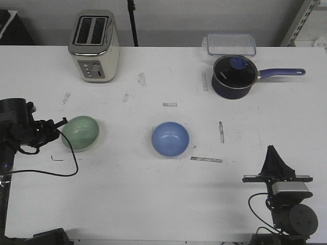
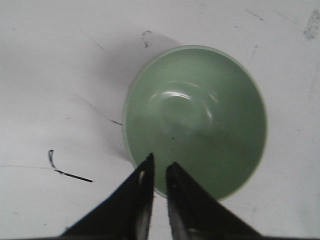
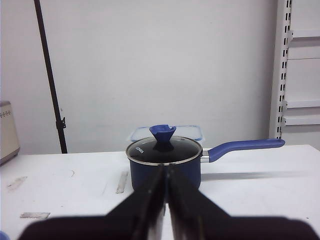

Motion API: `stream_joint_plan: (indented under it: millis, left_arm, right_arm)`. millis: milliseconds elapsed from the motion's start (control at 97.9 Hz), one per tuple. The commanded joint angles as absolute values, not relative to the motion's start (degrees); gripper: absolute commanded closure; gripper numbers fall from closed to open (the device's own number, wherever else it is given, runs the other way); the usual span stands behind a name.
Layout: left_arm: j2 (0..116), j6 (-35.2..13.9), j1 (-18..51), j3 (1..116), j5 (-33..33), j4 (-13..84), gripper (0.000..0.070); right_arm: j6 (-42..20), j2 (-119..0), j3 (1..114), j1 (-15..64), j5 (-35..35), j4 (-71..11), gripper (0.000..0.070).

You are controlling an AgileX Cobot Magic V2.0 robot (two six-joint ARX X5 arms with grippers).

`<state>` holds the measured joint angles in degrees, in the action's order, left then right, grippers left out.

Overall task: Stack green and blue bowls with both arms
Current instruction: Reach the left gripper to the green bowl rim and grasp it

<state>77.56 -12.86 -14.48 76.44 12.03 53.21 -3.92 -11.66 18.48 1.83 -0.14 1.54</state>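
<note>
The pale green bowl (image 1: 80, 133) sits at the left of the table and fills the left wrist view (image 2: 200, 115). My left gripper (image 1: 61, 124) is at its left rim. In the left wrist view the gripper (image 2: 160, 162) has its fingers closed to a narrow gap with nothing between them. The blue bowl (image 1: 170, 139) stands upright and alone at the table's middle. My right gripper (image 1: 274, 149) is shut and empty at the front right, well apart from both bowls. In the right wrist view (image 3: 164, 168) it points toward the back of the table.
A cream toaster (image 1: 94, 46) stands at the back left. A dark navy saucepan (image 1: 234, 76) with a glass lid and purple handle stands at the back right, with a clear plastic box (image 1: 231, 44) behind it. Tape strips (image 1: 206, 160) lie near the blue bowl.
</note>
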Motion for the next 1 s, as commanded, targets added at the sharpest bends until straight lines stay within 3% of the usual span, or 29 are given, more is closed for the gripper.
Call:
stream_joint_plan:
  millis: [0,215,685,756,869,991]
  left_arm:
    - [78.76,-12.78,-15.49,77.49,11.53,53.23,0.0434]
    - [81.56,-11.86,-16.27,77.49,11.51,54.02,0.0287]
    - [93.32,-8.97,-15.66,77.47,11.4,51.68,0.0294]
    - [94.61,-8.97,-15.62,77.47,11.4,51.29,0.0322]
    - [96.14,-8.19,-15.27,77.45,11.4,51.0,0.051]
    - [97.47,-8.14,-14.9,77.45,11.4,50.92,0.0558]
  right_arm:
    - [-4.64,-11.62,18.63,1.87,0.03,2.11,0.0697]
    - [-4.64,-11.62,18.63,1.87,0.03,2.11,0.0697]
    - [-4.64,-11.62,18.63,1.87,0.03,2.13,0.0697]
    - [-4.64,-11.62,18.63,1.87,0.03,2.13,0.0697]
    - [-4.64,-11.62,18.63,1.87,0.03,2.13,0.0697]
    - [-4.64,-11.62,18.63,1.87,0.03,2.13,0.0697]
